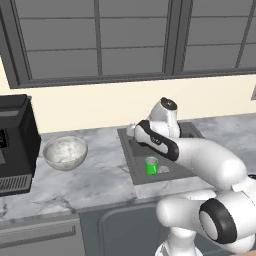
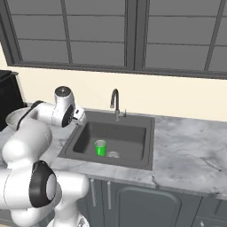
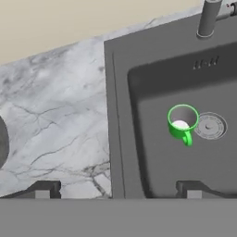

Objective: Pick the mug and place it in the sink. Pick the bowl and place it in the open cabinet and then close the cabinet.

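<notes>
— Where's your mug (image 3: 182,121)?
— Upright in the sink (image 3: 139,139), beside the drain (image 3: 210,126).
— And your end effector (image 3: 118,190)?
— Spread wide, empty, over the sink's edge. Your bowl (image 1: 65,152) sits on the bench (image 1: 100,182).

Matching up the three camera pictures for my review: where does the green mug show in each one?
Left base view: mug upright in the sink, centre.
Right base view: mug left of centre on the sink floor.
Hand view: mug right of centre.
Shared landmark: the round drain right beside the mug.
</notes>
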